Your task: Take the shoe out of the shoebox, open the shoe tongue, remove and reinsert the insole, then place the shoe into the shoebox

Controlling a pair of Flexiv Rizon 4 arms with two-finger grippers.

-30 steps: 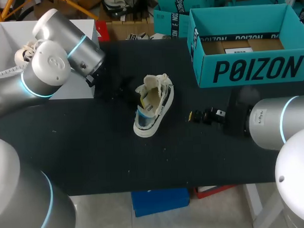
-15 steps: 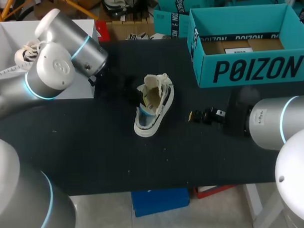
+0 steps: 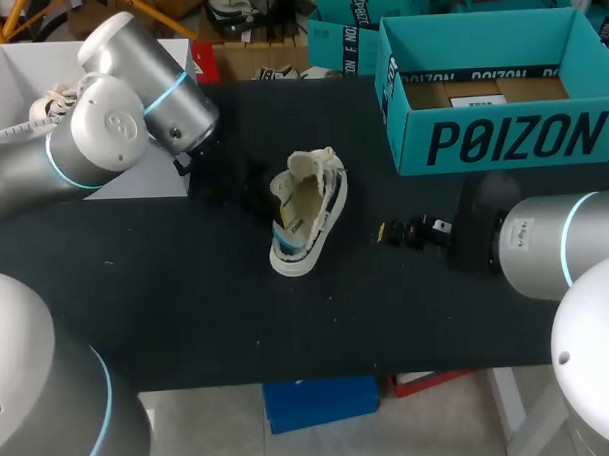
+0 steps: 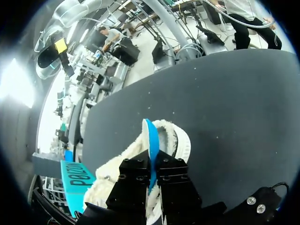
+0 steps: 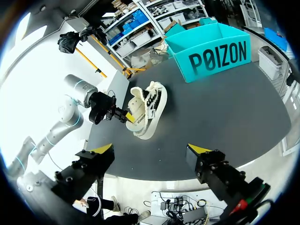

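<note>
Head view puts the cream-and-black high-top shoe (image 3: 306, 213) standing on the black desk (image 3: 187, 312), well apart from the open teal cardboard shoebox (image 3: 502, 141) at the desk's far right. The first step, taking the shoe out, is therefore done. Its collar gapes wide and the tongue looks pulled forward, so I judge the tongue step done as well.

The left gripper (image 4: 151, 164) sits at the shoe's opening. In the left wrist view its fingers (image 4: 136, 173) are pressed together on the thin blue insole (image 4: 149, 138), which stands on edge and rises out of the fleecy collar. The work is thus in the insole stage, but I cannot tell from these views whether the insole is coming out or going back in.

The right gripper (image 5: 151, 150) hangs well above the desk on the shoe's right side in the head view, near it but apart, with its fingers spread wide and holding nothing.

What is left, as I judge it, is to seat the insole flat inside the shoe and then carry the shoe to the shoebox, which shows only brown card and a label inside.
</note>
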